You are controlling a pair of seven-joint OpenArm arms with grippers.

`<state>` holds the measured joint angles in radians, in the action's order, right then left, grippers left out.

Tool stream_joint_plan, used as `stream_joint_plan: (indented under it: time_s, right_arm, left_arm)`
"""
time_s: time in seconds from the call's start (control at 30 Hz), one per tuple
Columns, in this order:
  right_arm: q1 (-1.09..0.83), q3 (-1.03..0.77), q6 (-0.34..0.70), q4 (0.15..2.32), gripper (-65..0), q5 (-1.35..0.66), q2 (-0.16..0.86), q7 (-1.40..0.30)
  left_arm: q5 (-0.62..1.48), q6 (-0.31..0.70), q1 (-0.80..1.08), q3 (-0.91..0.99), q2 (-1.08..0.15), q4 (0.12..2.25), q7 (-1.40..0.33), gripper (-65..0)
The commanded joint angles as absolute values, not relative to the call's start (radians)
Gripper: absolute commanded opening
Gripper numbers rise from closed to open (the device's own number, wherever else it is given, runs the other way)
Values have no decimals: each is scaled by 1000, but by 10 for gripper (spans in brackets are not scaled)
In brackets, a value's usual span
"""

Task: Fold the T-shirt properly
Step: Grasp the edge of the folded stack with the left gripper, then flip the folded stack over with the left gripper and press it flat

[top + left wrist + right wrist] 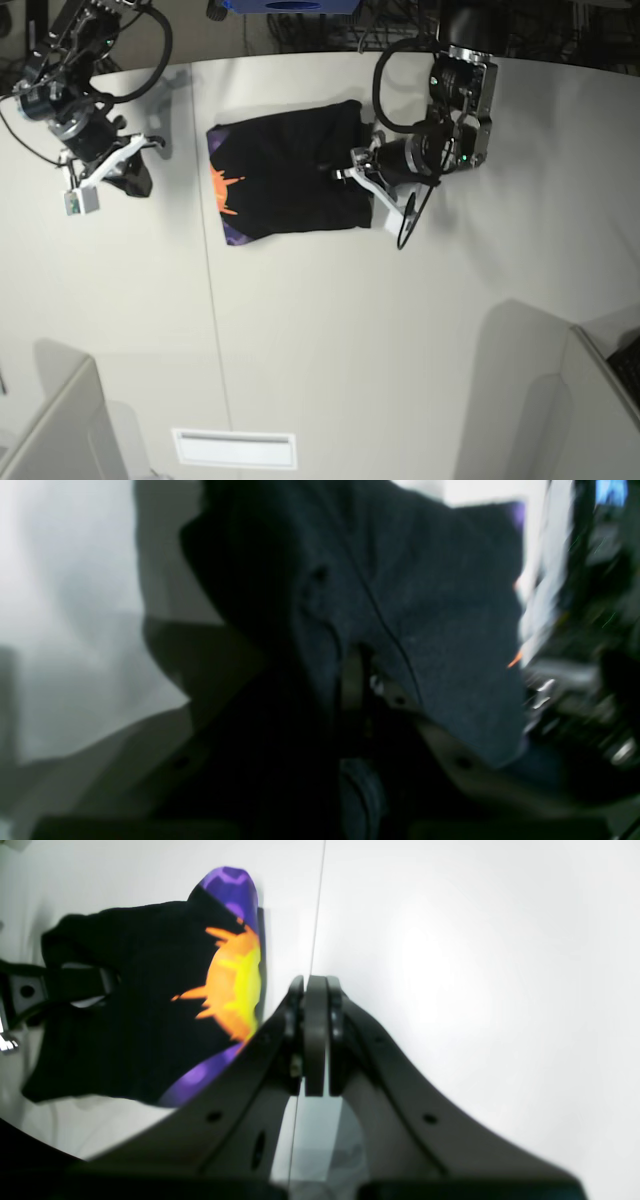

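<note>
The black T-shirt (285, 180) lies folded into a compact rectangle at the back middle of the white table (330, 330), with an orange and purple print along its left edge. My left gripper (362, 178) sits at the shirt's right edge. In the blurred left wrist view the dark cloth (425, 610) is draped over and pinched between the fingers, so my left gripper (361, 672) is shut on it. My right gripper (315, 990) is shut and empty over bare table, to the left of the shirt (135, 1005); it also shows in the base view (140, 180).
A thin seam (212, 300) runs across the table front to back, just left of the shirt. A white slot plate (235, 448) lies near the front edge. Grey dividers (60, 430) stand at the front corners. Cables and gear crowd the back edge (330, 20).
</note>
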<state>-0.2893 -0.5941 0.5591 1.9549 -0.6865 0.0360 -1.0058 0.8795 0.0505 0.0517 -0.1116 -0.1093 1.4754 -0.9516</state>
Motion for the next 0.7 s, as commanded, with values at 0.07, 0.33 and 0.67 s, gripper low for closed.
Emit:
stream_joint_plan:
  time_s: [0.07,0.33,0.67]
  right_arm:
    - [-283,-599,565,1968,-650,-705,50,-983]
    - [-285,-601,565,1968,-650,-704,54,-983]
    - [-302,-601,561,1954,-650,-699,47,-983]
  left_arm:
    - [868,44,-59,-268,-216,1452,-978,-650]
    - [868,50,-430,-803,-437,1399,-984,-650]
    - [544,54,-661,-1274,-366,1423,-978,-650]
